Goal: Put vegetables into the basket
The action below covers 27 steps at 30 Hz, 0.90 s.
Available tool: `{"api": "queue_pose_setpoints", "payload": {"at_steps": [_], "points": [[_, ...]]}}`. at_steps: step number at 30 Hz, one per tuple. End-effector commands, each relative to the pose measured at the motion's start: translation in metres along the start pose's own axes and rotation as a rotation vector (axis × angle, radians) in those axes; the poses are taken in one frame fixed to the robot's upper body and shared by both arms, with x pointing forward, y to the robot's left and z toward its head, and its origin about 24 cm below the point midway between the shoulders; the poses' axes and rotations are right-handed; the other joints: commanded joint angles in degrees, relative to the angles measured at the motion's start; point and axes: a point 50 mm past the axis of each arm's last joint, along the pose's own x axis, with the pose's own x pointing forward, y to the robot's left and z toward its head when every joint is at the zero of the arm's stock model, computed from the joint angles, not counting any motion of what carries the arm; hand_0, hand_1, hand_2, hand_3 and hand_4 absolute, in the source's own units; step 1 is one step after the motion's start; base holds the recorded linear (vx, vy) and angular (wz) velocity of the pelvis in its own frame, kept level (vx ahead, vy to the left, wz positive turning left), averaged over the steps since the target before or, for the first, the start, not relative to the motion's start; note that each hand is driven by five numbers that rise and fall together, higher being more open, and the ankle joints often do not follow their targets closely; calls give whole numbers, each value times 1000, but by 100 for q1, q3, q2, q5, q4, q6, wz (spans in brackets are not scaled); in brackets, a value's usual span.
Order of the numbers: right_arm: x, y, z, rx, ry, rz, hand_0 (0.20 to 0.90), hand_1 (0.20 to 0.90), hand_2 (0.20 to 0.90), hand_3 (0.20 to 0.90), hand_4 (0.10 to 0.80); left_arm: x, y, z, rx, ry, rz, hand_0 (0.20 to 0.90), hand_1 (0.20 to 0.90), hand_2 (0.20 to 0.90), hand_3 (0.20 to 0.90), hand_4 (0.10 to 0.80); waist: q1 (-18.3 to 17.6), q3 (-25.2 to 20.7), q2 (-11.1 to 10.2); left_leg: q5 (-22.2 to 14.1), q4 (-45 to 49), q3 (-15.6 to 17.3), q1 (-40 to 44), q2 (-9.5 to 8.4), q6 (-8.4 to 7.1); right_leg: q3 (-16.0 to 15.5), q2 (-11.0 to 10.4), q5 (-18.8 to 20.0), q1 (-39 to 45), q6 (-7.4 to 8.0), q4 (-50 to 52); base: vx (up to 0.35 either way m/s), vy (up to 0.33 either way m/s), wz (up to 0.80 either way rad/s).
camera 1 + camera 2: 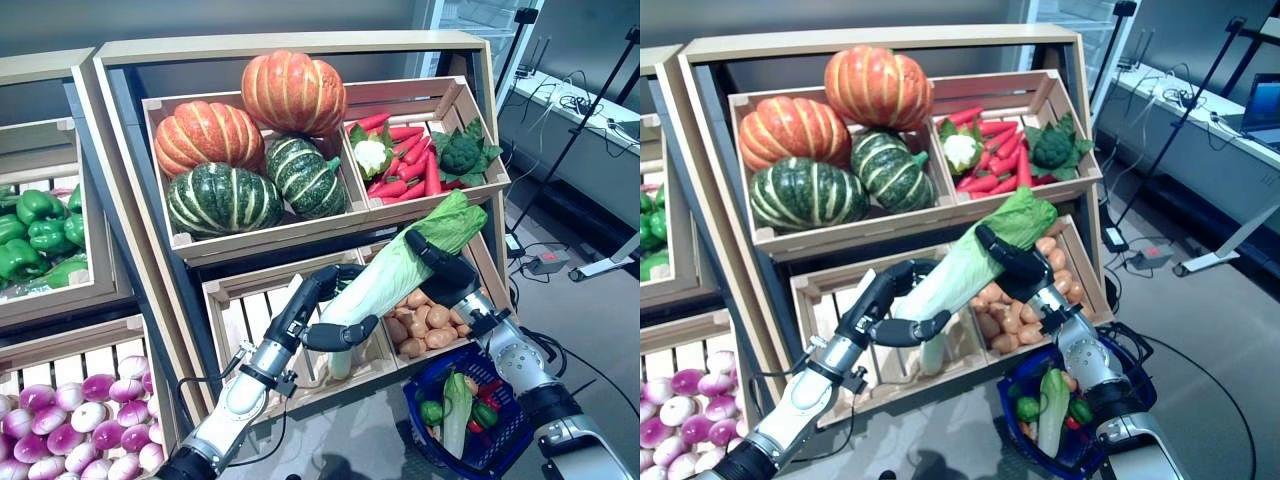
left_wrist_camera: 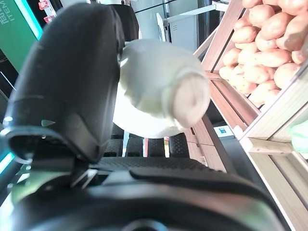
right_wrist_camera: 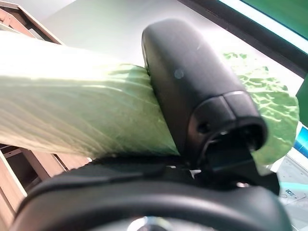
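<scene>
Both hands grip a long napa cabbage (image 1: 395,268) held aloft before the potato crate (image 1: 437,322), left hand (image 1: 335,333) curled around its white base, right hand (image 1: 440,262) around its leafy top, above the blue basket (image 1: 428,422).

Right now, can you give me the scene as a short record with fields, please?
held item: napa cabbage, long, tilted, leafy end up
left hand: curled round the white stem end
right hand: curled round the leafy upper part
basket: blue, below the right arm, already holds some vegetables
behind the cabbage: crate of potatoes
upper shelf: pumpkins
</scene>
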Motion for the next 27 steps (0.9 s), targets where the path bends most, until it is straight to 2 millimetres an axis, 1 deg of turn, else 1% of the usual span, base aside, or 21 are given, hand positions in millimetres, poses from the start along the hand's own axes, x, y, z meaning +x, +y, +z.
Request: {"api": "queue_pose_setpoints", "payload": {"at_steps": [1,3,7,9,10,12,13,15,16,18,23,25,27], "points": [[39,33,68,-113,-252,161,300,300,300,300,400,22,7,23,85,-160,-50,900,900,900,900,800,-22,-307,-37,-869,7,204,311,-12,57,93,70,349,-391,-279,3,0,0,0],[36,30,69,-122,-249,138,300,300,300,300,400,20,7,20,90,-136,-44,900,900,900,900,800,-48,-301,-39,-867,7,236,310,-2,55,111,75,354,-405,-275,3,0,0,0],[21,17,76,-155,-240,43,300,300,300,300,400,12,13,-2,84,4,5,900,900,900,900,800,-149,-290,-48,-862,7,349,320,36,46,194,95,374,-449,-268,3,-4,2,-8],[8,6,82,-179,-234,-28,300,300,300,300,400,2,16,-17,108,85,37,900,900,900,900,800,-208,-289,-63,-857,7,418,324,59,41,235,106,386,-478,-263,3,-6,-4,-14],[5,4,83,-180,-235,-47,300,300,300,300,400,0,17,-21,114,110,47,900,900,900,900,800,-221,-288,-66,-856,7,436,325,64,41,251,111,390,-488,-264,3,-9,-11,-5],[-7,-4,88,-183,-245,-98,300,300,300,300,400,-12,21,-35,141,185,79,900,900,900,900,800,-275,-277,-77,-853,7,507,333,85,37,286,121,403,-515,-258,3,0,0,0],[-9,-5,88,-183,-244,-103,300,300,300,300,400,-13,21,-37,146,192,83,900,900,900,900,800,-282,-276,-78,-852,7,519,334,88,36,294,123,405,-521,-258,3,-10,-12,-8],[-23,-14,90,-202,-240,-160,300,300,300,300,400,-25,26,-52,177,278,114,900,900,900,900,800,-364,-259,-86,-838,7,613,344,116,30,365,133,426,-560,-252,3,-13,-15,-16],[-25,-15,90,-205,-238,-170,300,300,300,300,400,-27,26,-53,182,288,118,900,900,900,900,800,-374,-257,-85,-836,7,631,348,120,29,378,136,429,-565,-253,3,-10,-17,-23],[-36,-22,91,-234,-229,-232,300,300,300,300,400,-35,29,-66,199,370,141,900,900,900,900,800,-449,-246,-86,-826,7,717,367,145,21,444,149,442,-590,-252,3,-6,-17,-24],[-60,-36,96,-294,-237,-381,300,300,300,300,400,-49,32,-84,156,491,215,900,900,900,900,800,-584,-228,-69,-831,7,840,414,178,11,571,173,459,-622,-243,3,2,-13,-25],[-66,-39,99,-315,-245,-427,300,300,300,300,400,-53,32,-88,128,515,243,900,900,900,900,800,-609,-230,-63,-831,7,870,423,186,6,599,180,461,-626,-244,3,15,-16,-17],[-80,-46,104,-401,-237,-536,300,300,300,300,400,-58,32,-91,87,536,291,900,900,900,900,800,-654,-226,-54,-836,7,918,440,198,2,650,195,470,-638,-247,3,21,-26,-13]]}}
